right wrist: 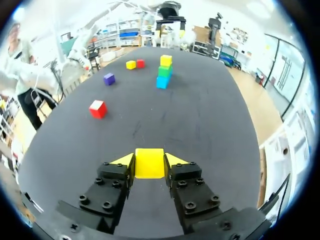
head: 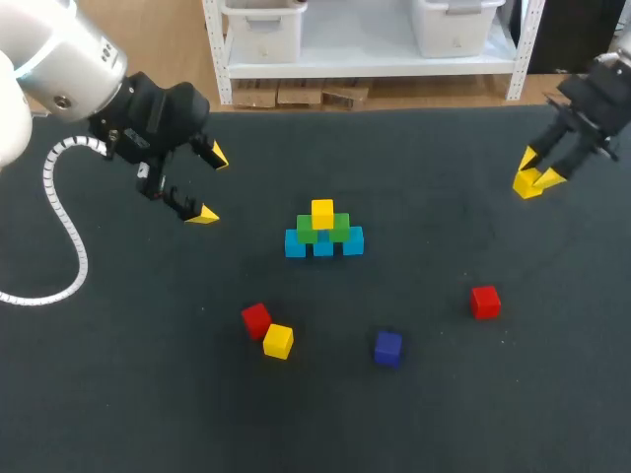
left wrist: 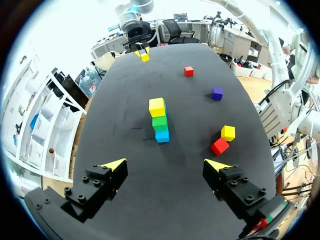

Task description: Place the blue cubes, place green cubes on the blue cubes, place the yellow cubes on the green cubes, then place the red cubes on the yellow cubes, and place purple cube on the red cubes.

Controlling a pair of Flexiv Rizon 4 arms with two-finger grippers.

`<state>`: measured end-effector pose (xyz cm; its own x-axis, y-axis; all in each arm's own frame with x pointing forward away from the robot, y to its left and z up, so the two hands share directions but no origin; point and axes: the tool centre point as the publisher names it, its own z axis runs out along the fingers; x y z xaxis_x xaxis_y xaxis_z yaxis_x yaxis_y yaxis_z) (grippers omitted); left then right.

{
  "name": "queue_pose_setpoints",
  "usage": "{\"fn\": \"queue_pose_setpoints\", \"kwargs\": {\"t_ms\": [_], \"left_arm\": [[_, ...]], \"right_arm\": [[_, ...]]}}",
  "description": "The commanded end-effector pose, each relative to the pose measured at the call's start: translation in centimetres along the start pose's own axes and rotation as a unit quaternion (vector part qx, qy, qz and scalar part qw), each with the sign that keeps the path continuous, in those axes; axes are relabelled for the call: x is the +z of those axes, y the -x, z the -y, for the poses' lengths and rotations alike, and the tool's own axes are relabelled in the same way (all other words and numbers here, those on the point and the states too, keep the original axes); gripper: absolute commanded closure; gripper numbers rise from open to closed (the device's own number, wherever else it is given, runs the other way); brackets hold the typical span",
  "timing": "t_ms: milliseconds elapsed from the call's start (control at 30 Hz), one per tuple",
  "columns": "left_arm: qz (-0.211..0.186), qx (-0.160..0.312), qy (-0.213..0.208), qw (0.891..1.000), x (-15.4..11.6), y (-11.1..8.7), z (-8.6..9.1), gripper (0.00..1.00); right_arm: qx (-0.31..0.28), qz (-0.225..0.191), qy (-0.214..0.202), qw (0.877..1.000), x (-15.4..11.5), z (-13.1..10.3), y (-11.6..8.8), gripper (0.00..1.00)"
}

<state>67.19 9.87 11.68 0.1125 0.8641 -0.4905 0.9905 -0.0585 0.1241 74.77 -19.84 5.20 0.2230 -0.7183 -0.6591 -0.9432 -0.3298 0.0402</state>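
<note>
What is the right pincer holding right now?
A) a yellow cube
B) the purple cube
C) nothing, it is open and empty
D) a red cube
A: in the right wrist view the right pincer is shut on a yellow cube, with a finger against each side of it.

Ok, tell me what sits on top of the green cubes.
One yellow cube rests on the green cubes, straddling both; its top is bare. It covers the seam between them.
</note>
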Motion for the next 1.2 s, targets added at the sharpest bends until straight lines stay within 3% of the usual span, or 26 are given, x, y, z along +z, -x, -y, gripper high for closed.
{"fn": "queue_pose_setpoints", "kwargs": {"t_ms": [33, 300, 567, 933, 1200], "left_arm": [[-0.001, 0.000, -0.001, 1.000, 0.0, 0.0, -0.1, 0.00], [-0.001, 0.000, -0.001, 1.000, 0.0, 0.0, -0.1, 0.00], [-0.001, 0.000, -0.001, 1.000, 0.0, 0.0, -0.1, 0.00], [-0.001, 0.000, -0.001, 1.000, 0.0, 0.0, -0.1, 0.00], [-0.001, 0.000, -0.001, 1.000, 0.0, 0.0, -0.1, 0.00]], "right_arm": [[0.027, -0.067, -0.143, 0.987, 1.1, -3.1, 4.3, 1.00], [0.052, -0.091, -0.257, 0.961, 3.0, -3.4, 9.2, 1.00], [0.051, -0.107, -0.347, 0.930, 6.2, -2.8, 12.3, 1.00], [0.049, -0.086, -0.377, 0.921, 9.4, 0.3, 14.6, 1.00], [0.041, -0.067, -0.353, 0.932, 10.9, 2.0, 15.8, 1.00]]}}
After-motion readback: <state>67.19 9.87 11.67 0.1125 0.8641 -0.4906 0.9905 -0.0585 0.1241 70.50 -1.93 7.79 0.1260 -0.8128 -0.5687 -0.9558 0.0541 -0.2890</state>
